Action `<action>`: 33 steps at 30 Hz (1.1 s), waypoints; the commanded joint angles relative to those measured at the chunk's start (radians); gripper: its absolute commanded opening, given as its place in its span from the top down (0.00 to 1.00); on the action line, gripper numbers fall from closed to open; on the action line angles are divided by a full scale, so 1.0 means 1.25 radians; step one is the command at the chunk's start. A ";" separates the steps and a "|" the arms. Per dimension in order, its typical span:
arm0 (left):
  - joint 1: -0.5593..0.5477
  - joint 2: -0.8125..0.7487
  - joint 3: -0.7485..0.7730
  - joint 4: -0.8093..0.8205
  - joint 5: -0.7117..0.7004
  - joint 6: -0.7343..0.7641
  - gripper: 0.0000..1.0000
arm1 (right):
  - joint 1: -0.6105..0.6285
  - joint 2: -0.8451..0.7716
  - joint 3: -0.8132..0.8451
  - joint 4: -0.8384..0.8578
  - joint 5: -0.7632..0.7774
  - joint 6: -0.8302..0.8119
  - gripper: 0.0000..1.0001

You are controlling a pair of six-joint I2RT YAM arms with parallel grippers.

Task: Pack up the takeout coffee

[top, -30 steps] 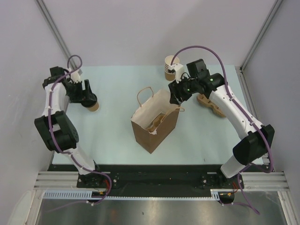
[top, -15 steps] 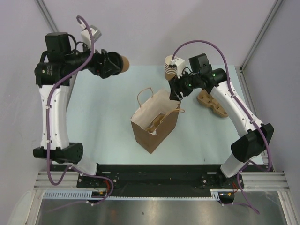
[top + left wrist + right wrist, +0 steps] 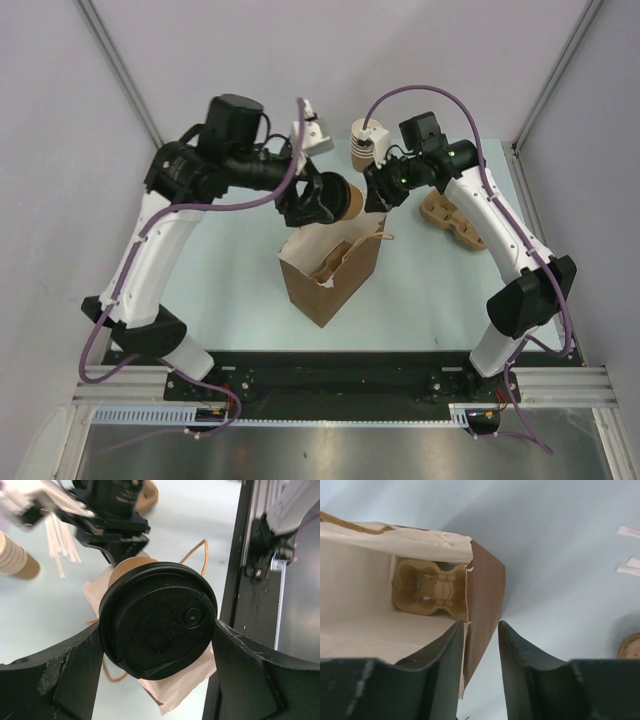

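Observation:
The takeout coffee (image 3: 347,198), a tan cup with a black lid (image 3: 157,620), is held tilted just above the back rim of the open brown paper bag (image 3: 330,265). My left gripper (image 3: 322,200) is shut on it, one finger on each side of the lid (image 3: 65,675). My right gripper (image 3: 378,195) sits at the bag's back right rim. In the right wrist view its fingers (image 3: 445,655) straddle the bag's side wall (image 3: 485,595), one inside and one outside. The jaws are narrowly apart, with a gap to the outer finger.
A moulded-pulp cup tray (image 3: 430,592) lies on the bag's floor. Another tray (image 3: 450,220) lies on the table at the right. A stack of lidless cups (image 3: 362,145) stands behind the bag. White stirrers (image 3: 62,540) lie near it.
My left arm lifted the coffee from the table's left side and swung it right, to above the bag's rim. The right gripper stayed at the bag, shifting slightly up.

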 commanded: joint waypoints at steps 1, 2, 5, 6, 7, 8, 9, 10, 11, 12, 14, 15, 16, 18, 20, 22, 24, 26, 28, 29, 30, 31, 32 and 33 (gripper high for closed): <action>-0.061 0.027 -0.035 -0.027 -0.110 0.063 0.86 | -0.001 0.013 0.037 -0.034 -0.050 0.000 0.74; -0.076 0.026 -0.051 -0.008 -0.132 0.065 0.86 | -0.001 0.012 0.035 -0.033 -0.055 0.005 0.78; -0.104 0.009 -0.132 0.019 -0.188 0.075 0.87 | 0.004 0.007 0.028 -0.024 -0.071 0.006 0.92; -0.110 0.007 -0.171 0.036 -0.201 0.084 0.87 | 0.005 0.007 0.026 -0.022 -0.079 0.004 0.96; -0.115 -0.002 -0.191 0.042 -0.211 0.085 0.87 | 0.007 0.004 0.022 -0.013 -0.086 0.003 1.00; -0.117 -0.005 -0.210 0.052 -0.220 0.088 0.87 | 0.010 -0.004 0.019 -0.006 -0.091 0.000 1.00; -0.119 -0.009 -0.247 0.075 -0.235 0.083 0.87 | 0.012 -0.010 0.008 0.003 -0.095 -0.003 1.00; -0.120 -0.022 -0.266 0.084 -0.242 0.083 0.87 | 0.016 -0.017 0.000 0.023 -0.097 -0.003 1.00; -0.121 -0.027 -0.282 0.094 -0.250 0.083 0.88 | 0.019 -0.025 -0.007 0.036 -0.097 -0.002 1.00; -0.121 -0.034 -0.314 0.101 -0.267 0.083 0.88 | 0.020 -0.042 -0.023 0.049 -0.099 0.002 1.00; -0.121 -0.057 -0.351 0.127 -0.284 0.089 0.89 | 0.025 -0.062 -0.038 0.084 -0.098 0.004 1.00; -0.121 -0.066 -0.385 0.136 -0.299 0.091 0.89 | 0.026 -0.085 -0.054 0.091 -0.097 0.004 1.00; -0.122 -0.078 -0.402 0.155 -0.305 0.094 0.89 | 0.027 -0.094 -0.062 0.108 -0.097 0.006 1.00; -0.122 -0.108 -0.458 0.175 -0.315 0.105 0.89 | 0.032 -0.132 -0.087 0.131 -0.095 0.016 1.00; -0.130 -0.130 -0.499 0.209 -0.330 0.119 0.89 | 0.041 -0.161 -0.136 0.174 -0.093 0.033 1.00; -0.136 -0.168 -0.559 0.234 -0.343 0.129 0.89 | 0.055 -0.200 -0.169 0.218 -0.080 0.046 1.00; -0.150 -0.202 -0.618 0.273 -0.357 0.144 0.89 | 0.069 -0.224 -0.212 0.247 -0.060 0.059 1.00; -0.164 -0.217 -0.645 0.292 -0.365 0.154 0.89 | 0.074 -0.247 -0.236 0.284 -0.043 0.084 1.00; -0.170 -0.223 -0.669 0.309 -0.364 0.155 0.89 | 0.080 -0.252 -0.241 0.298 -0.039 0.096 1.00; -0.175 -0.222 -0.675 0.315 -0.364 0.153 0.89 | 0.080 -0.253 -0.245 0.302 -0.040 0.101 1.00; -0.178 -0.222 -0.685 0.323 -0.360 0.151 0.89 | 0.082 -0.252 -0.248 0.307 -0.045 0.100 1.00; -0.185 -0.219 -0.689 0.326 -0.357 0.149 0.89 | 0.082 -0.251 -0.251 0.309 -0.049 0.096 1.00; -0.191 -0.217 -0.696 0.333 -0.349 0.147 0.89 | 0.084 -0.249 -0.259 0.314 -0.061 0.085 1.00; -0.197 -0.216 -0.698 0.345 -0.351 0.144 0.89 | 0.084 -0.245 -0.257 0.319 -0.068 0.078 1.00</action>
